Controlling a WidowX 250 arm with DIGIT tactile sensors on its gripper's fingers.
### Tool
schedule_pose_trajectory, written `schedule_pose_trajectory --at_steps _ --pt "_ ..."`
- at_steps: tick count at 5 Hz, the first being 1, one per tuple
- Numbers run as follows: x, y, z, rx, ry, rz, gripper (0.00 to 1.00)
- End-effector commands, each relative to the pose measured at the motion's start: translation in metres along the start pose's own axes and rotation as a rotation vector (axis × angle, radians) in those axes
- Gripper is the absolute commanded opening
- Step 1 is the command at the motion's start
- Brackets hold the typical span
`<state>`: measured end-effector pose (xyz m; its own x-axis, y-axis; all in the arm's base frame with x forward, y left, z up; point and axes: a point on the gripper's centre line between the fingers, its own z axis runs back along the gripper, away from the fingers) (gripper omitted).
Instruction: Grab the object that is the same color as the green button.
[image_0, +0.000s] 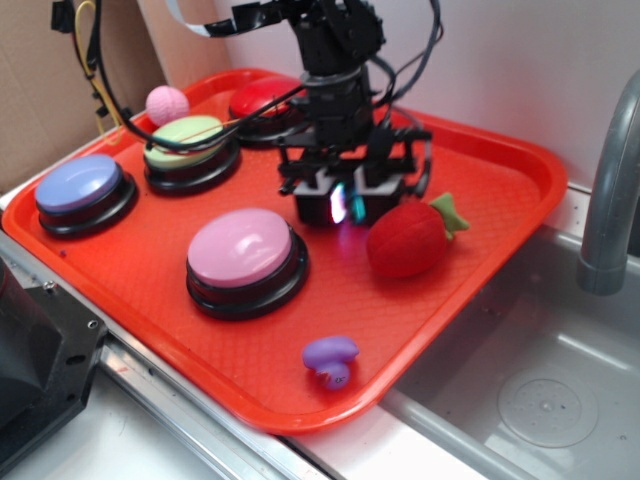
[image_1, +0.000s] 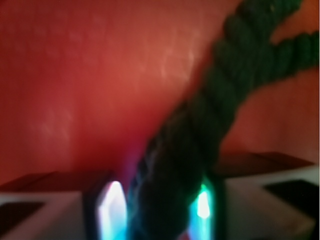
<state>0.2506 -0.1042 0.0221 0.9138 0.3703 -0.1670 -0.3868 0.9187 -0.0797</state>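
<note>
The object (image_1: 210, 110), a dark green twisted rope toy with a forked far end, fills the wrist view and runs down between the two lit pads (image_1: 112, 210). Both pads press against its sides, so my gripper (image_1: 157, 205) is shut on it. In the exterior view my gripper (image_0: 345, 205) stands low on the red tray (image_0: 480, 230), and its fingers hide the toy. The green button (image_0: 185, 138) sits on its black base at the tray's back left, apart from the gripper.
A pink button (image_0: 243, 250), a blue button (image_0: 80, 185) and a red button (image_0: 262, 97) also stand on the tray. A red plush strawberry (image_0: 405, 240) lies just right of the gripper. A purple mushroom toy and a pink ball (image_0: 167, 104) lie nearby. A sink (image_0: 540, 400) with a faucet (image_0: 610, 180) is on the right.
</note>
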Motion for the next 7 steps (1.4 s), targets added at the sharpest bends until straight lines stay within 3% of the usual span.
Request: schedule_pose_trajectory --at_steps 1,2,3,4,5,7 --pt "0.006 0.055 0.122 0.041 -0.237 -0.069 0.00" --pt "0.007 0.097 0.179 0.063 -0.328 -0.084 0.00" --pt "-0.004 0.117 0.209 0.123 -0.352 -0.126 0.00" --pt "-0.021 0.110 0.210 0.049 -0.283 -0.278 0.00" --pt "-0.034 0.090 0.208 0.064 -0.250 -0.334 0.00" --pt "-0.038 0.083 0.211 0.084 -0.255 -0.340 0.00"
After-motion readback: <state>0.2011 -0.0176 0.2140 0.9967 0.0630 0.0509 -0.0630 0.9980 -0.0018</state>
